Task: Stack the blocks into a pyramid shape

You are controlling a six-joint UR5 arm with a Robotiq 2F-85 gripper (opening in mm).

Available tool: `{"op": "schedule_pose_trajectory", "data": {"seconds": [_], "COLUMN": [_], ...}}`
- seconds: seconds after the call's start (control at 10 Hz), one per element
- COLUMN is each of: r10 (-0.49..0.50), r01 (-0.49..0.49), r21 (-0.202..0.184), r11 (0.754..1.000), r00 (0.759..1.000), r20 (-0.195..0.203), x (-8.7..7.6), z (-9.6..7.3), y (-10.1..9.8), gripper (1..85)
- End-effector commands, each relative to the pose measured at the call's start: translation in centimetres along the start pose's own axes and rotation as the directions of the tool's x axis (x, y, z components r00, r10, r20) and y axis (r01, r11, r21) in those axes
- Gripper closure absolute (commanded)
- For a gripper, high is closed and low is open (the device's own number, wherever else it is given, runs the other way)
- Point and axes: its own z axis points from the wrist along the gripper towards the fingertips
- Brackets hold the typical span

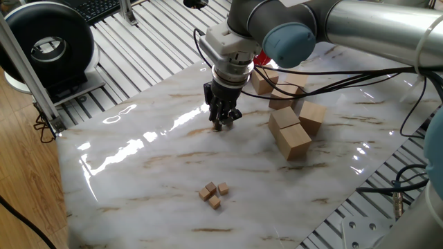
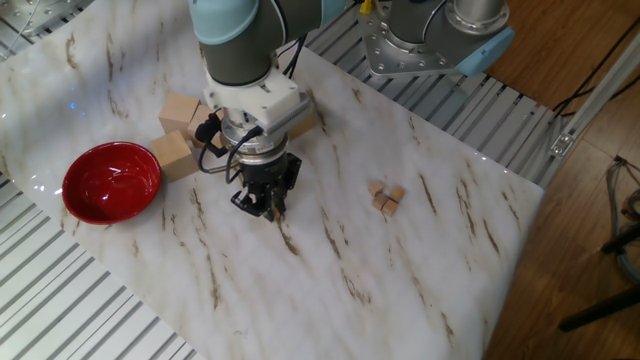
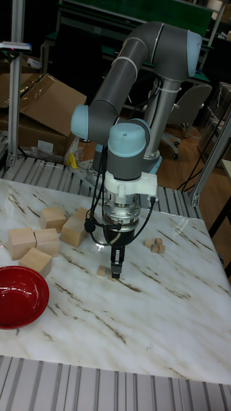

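So far nothing is stacked: four blocks [image 1: 214, 194] lie clustered flat on the marble table [image 1: 152, 173], well apart from the gripper [image 3: 115, 272], whose narrow jaws reach down just beside two more cubes [image 3: 101, 271], grip unclear.

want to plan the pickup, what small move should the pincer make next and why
Probably a small sideways shift to centre the pincer over one of the two cubes at the gripper, then close. In the tall fixed view that cube sits on the marble table right beside the fingertips, seemingly not between them, though a grip cannot be ruled out. Four other cubes lie clustered apart, waiting for it.
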Motion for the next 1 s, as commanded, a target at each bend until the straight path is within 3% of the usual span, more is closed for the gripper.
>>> {"op": "schedule_pose_trajectory", "data": {"seconds": [0.0, 0.3, 0.5, 0.7, 0.9], "r10": [0.017, 0.030, 0.038, 0.033, 0.044], "r01": [-0.017, -0.030, -0.038, -0.032, -0.044], "r21": [0.003, 0.001, 0.006, 0.007, 0.004], "r11": [1.000, 1.000, 0.999, 0.999, 0.999], "r00": [1.000, 0.999, 0.999, 0.999, 0.999], "r20": [-0.003, -0.023, -0.033, -0.042, -0.007], "x": [0.4, 0.7, 0.6, 0.3, -0.8], "z": [-0.2, -0.7, -1.1, -1.0, -0.6], "y": [-0.3, -0.4, -0.7, -0.7, -0.6], "gripper": [59.7, 70.3, 72.7, 72.3, 64.3]}}
